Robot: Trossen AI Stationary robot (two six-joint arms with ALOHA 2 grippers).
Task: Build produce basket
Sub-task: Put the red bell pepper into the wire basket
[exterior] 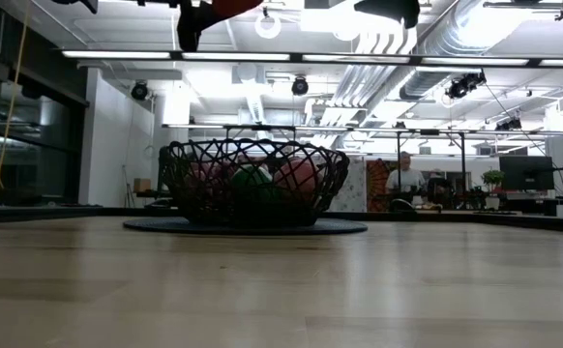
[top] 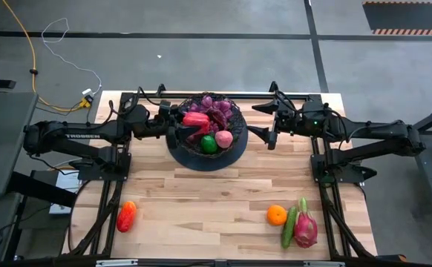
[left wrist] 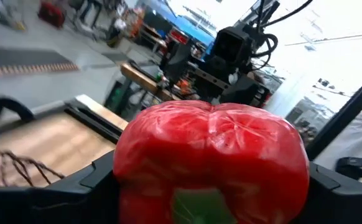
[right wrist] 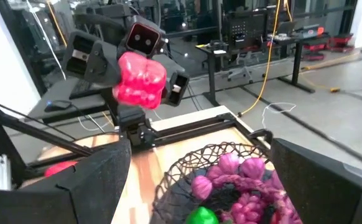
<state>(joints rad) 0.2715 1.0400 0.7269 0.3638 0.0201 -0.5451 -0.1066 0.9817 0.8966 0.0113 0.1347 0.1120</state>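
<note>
Left gripper point(top: 190, 121) is clamped on a glossy red bell pepper point(top: 196, 119), held in the air over the round shallow black wire-mesh basket point(top: 234, 141). From the right wrist view the pepper point(right wrist: 140, 79) sits squeezed between the left arm's fingers, well above the rim. The low view agrees: only a red sliver point(exterior: 231, 7) shows at the top edge, far above the basket point(exterior: 252, 182).

Key relation: the basket lies straight below the held pepper, slightly toward the right arm's side. The pepper's long axis runs roughly along the left arm's reach, pointing across the basket. The left arm is plainly the one in position; a descent or simple release should land the pepper inside, I judge.

Basket contents: purple grape bunches point(top: 214, 106) at the far side, a green round fruit point(top: 209, 144) and a pink round fruit point(top: 224, 139) nearer the front.

Right gripper point(top: 264, 123) waits just beside the basket's rim, fingers spread wide, holding nothing.

Left on the light wooden table point(top: 201, 200): a second red pepper point(top: 126, 216) near the left front; an orange point(top: 276, 215), a green cucumber point(top: 289, 227) and a pink dragon fruit point(top: 305, 226) grouped at right front, nearer the right arm.

Risk: the pepper may roll off the piled fruit.
</note>
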